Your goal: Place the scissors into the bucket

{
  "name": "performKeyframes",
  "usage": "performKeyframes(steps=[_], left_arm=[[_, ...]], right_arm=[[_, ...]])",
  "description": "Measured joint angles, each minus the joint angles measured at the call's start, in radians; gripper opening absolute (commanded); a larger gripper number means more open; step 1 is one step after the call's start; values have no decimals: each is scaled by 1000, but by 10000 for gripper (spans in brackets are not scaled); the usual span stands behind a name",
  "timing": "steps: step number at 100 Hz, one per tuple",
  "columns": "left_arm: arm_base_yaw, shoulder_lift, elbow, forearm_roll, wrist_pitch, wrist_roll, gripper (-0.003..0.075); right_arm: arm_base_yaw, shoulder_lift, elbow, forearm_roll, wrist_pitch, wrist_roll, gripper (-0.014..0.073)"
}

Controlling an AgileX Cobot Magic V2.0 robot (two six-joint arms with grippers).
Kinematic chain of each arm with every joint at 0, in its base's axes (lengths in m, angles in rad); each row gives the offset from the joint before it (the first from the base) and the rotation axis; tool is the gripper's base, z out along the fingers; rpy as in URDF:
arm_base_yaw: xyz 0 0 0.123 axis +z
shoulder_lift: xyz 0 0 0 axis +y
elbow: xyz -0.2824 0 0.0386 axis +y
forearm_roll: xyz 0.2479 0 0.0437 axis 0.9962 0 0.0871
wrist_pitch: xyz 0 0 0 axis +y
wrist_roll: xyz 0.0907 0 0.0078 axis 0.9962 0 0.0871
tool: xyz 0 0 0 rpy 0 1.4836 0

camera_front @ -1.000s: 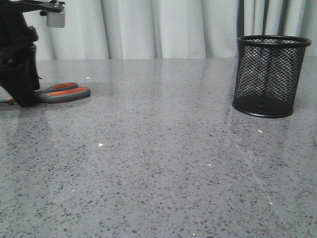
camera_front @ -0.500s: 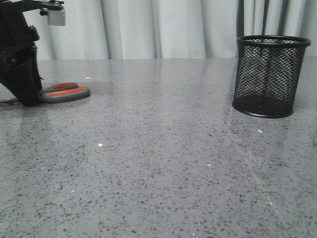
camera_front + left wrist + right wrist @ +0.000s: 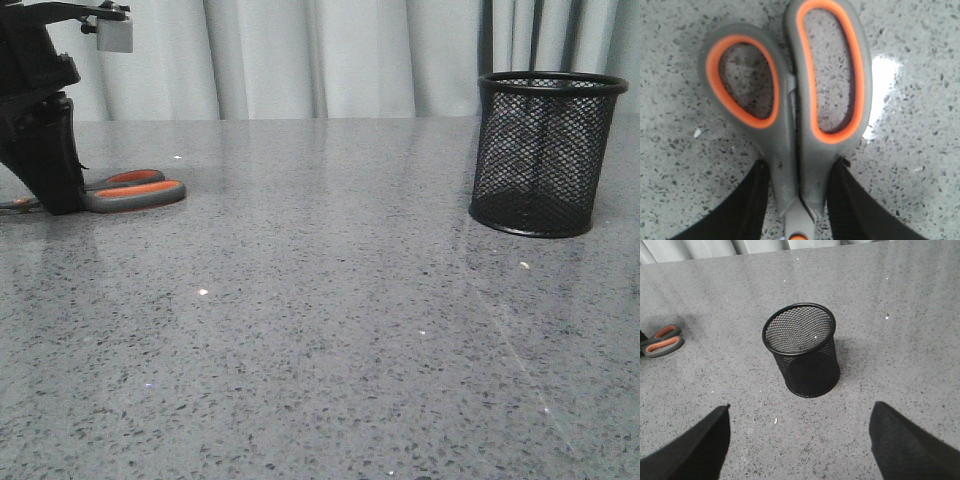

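Observation:
The scissors (image 3: 135,190) lie flat on the table at the far left, with grey handles and orange linings pointing right. My left gripper (image 3: 45,190) stands over their neck. In the left wrist view its black fingers (image 3: 760,195) press both sides of the scissors (image 3: 790,145) just below the loops, shut on them. The blades are partly hidden. The black mesh bucket (image 3: 545,150) stands upright at the far right. My right gripper (image 3: 800,412) is open and empty, hovering short of the bucket (image 3: 805,365). It is not in the front view.
The grey speckled table (image 3: 320,330) stretches between scissors and bucket. Pale curtains (image 3: 320,50) hang behind its far edge. The scissors' handles also show at the edge of the right wrist view (image 3: 662,342).
The left gripper has shifted slightly and the scissors' handles have slid a little to the right on the table. The bucket has not moved.

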State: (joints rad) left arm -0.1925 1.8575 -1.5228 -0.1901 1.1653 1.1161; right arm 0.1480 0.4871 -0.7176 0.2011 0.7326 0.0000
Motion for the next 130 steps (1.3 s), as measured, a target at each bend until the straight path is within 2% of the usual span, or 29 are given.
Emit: performKeyframes(steps=[25,39,48,57,74,81,95,116,130], left_arm=[[0,-54,3,-7,-21,-43,104],[0,-141,3,-70,-56,-49,104],[0,-207,3,-133,-82,-49,104],[-27,-279,3,-155,-119,-49,104],[-147,-409,3,-169,-189,-49,104],[-210,-454,3,-172,-205,-49,104],[-347,-515,3,-163,-236,-47,104],[-550,-535,3,-90,-279,-41,104],[-640,-535,3,-44,-339,-38,104]], right_arm=[[0,0,0,10,7,0,520],[0,0,0,41,7,0,520],[0,0,0,112,7,-33,520],[0,0,0,279,2,-147,520],[0,18,0,727,-36,-458,521],[0,39,-5,846,-48,-536,521],[0,97,-45,917,-53,-596,522],[0,201,-173,928,-10,-654,522],[0,271,-230,921,22,-661,522]])
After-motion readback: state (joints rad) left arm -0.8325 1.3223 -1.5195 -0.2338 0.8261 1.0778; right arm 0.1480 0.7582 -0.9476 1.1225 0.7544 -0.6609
